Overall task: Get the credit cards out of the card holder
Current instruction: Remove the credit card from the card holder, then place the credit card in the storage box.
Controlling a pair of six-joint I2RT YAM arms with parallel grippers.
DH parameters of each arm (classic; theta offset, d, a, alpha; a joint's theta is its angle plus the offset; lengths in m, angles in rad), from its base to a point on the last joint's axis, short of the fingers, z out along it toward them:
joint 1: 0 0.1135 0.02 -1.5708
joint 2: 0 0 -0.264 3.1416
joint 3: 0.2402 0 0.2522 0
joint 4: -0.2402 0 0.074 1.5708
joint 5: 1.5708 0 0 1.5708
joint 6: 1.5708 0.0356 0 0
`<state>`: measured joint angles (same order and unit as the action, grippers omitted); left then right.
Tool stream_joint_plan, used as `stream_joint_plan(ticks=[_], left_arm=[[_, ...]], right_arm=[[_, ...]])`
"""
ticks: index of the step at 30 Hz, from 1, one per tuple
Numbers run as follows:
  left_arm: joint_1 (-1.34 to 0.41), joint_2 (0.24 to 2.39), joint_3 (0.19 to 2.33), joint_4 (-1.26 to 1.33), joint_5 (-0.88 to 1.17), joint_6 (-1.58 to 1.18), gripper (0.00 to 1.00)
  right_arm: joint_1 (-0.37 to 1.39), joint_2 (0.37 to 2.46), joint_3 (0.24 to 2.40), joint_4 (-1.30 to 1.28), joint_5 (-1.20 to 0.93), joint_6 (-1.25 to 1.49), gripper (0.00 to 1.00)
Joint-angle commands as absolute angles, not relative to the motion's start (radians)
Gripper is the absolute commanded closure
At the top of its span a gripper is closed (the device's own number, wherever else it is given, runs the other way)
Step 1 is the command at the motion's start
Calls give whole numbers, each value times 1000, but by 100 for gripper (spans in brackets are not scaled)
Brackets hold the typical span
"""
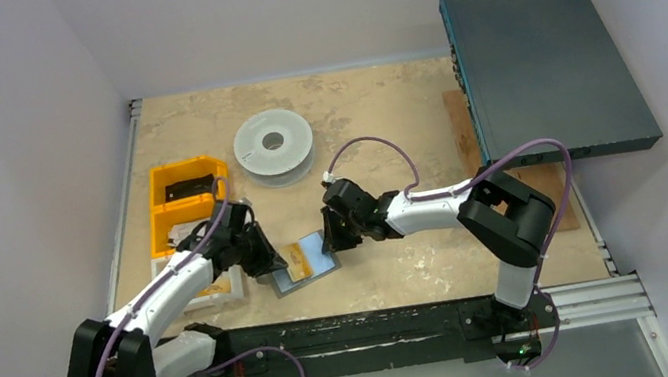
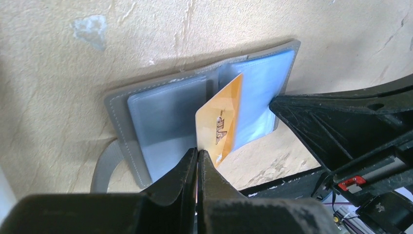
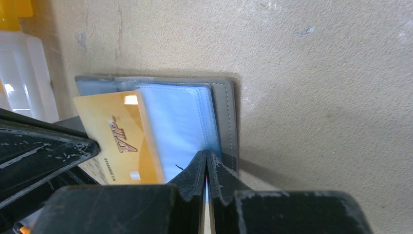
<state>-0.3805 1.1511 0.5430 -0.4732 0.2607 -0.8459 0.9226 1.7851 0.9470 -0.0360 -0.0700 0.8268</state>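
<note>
**Card holder** (image 1: 322,251) (image 2: 165,122) (image 3: 224,112): slate-grey and slightly glossy. It lay opened flat on the tan table (image 1: 378,111), on the near side of the pale round spool (image 1: 274,146), towards the arm bases and apart from the spool. Clear bluish sleeves showed on both leaves, and a grey strap trailed from one edge.

**Credit card** (image 1: 298,258) (image 2: 221,124) (image 3: 122,131): one, orange. It stood partly out at the holder's centre fold, tilted up off the sleeves.

**Left gripper** (image 1: 270,259) (image 2: 197,153): it sat at the end of the holder lying near-left of the spool. Its jaws were closed tight, with the middle of a long edge of the credit card pinched between the fingertips.

**Right gripper** (image 1: 333,241) (image 3: 206,157): it sat at the holder's other end, near-right of the spool. Its jaws were pressed together on the edge of a clear sleeve, just inside the grey stitched border. That leaf lay flat on the table.

**Surroundings**
- Yellow bins (image 1: 181,208) stood just left of the spool, with a black item (image 1: 188,185) in the far one.
- A dark grey flat box (image 1: 543,64) sat well to the spool's right, overhanging the table edge.
- A wooden board (image 1: 461,123) lay beneath the box's near side.
</note>
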Motion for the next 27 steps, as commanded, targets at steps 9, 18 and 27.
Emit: stream_joint_plan(ticks=[9, 18, 27], left_arm=[[-368, 1008, 611, -627, 208, -771, 100], [-368, 966, 654, -675, 215, -761, 100], [-368, 947, 694, -731, 198, -766, 100]], right_arm=[[920, 1776, 941, -205, -2, 783, 99], [919, 1702, 1005, -253, -2, 760, 99], [919, 1597, 1044, -254, -21, 730, 48]])
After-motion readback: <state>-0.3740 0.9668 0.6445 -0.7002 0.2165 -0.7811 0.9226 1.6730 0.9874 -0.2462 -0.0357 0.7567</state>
